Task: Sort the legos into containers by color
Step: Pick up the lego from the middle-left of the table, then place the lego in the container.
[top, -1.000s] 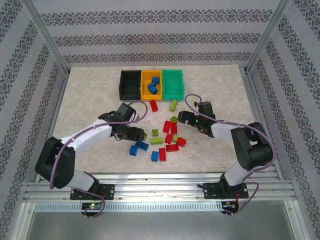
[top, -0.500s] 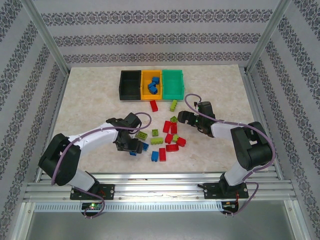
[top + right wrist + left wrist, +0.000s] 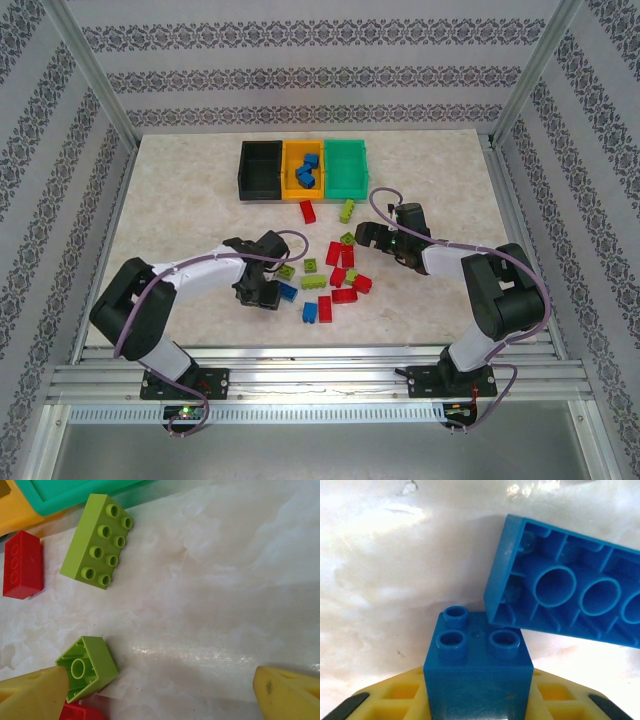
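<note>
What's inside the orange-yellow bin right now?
Inside the orange-yellow bin lie blue legos, at least three, piled loosely. No red or green piece shows among them. Anything under the pile is covered, and so is the floor just behind the bin's near wall.

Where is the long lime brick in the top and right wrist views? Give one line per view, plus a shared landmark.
Top external: lime brick just above centre, below the teal bin.
Right wrist: lime brick upper left, below the teal bin rim.
Shared landmark: the red brick lying left of it.
</note>
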You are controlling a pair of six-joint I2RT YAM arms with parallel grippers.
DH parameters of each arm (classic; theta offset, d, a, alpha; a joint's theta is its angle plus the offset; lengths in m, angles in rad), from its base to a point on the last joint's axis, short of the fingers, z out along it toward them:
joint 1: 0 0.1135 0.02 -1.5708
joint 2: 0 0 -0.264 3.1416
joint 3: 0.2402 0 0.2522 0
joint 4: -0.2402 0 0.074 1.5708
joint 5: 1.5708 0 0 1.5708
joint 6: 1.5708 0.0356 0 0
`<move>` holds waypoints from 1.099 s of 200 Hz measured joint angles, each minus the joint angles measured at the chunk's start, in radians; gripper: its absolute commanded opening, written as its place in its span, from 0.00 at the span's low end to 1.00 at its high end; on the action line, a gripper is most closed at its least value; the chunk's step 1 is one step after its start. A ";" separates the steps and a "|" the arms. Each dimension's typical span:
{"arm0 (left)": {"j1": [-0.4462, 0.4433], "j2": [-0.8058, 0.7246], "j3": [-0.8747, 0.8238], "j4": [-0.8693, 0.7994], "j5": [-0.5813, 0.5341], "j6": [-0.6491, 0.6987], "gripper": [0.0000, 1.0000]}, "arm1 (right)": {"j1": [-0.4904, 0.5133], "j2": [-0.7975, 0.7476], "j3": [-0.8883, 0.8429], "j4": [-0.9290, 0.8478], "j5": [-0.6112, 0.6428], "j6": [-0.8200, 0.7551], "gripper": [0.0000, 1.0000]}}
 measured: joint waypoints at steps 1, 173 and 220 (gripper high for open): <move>0.000 -0.002 0.000 0.000 -0.002 0.000 0.31 | 0.000 0.000 0.000 0.000 0.000 0.000 0.95; 0.096 0.330 0.618 0.177 -0.149 0.188 0.25 | 0.000 0.000 0.001 -0.002 -0.029 0.000 0.98; 0.211 0.547 0.927 0.164 -0.142 0.249 0.29 | 0.000 0.000 0.001 -0.004 -0.056 0.004 0.98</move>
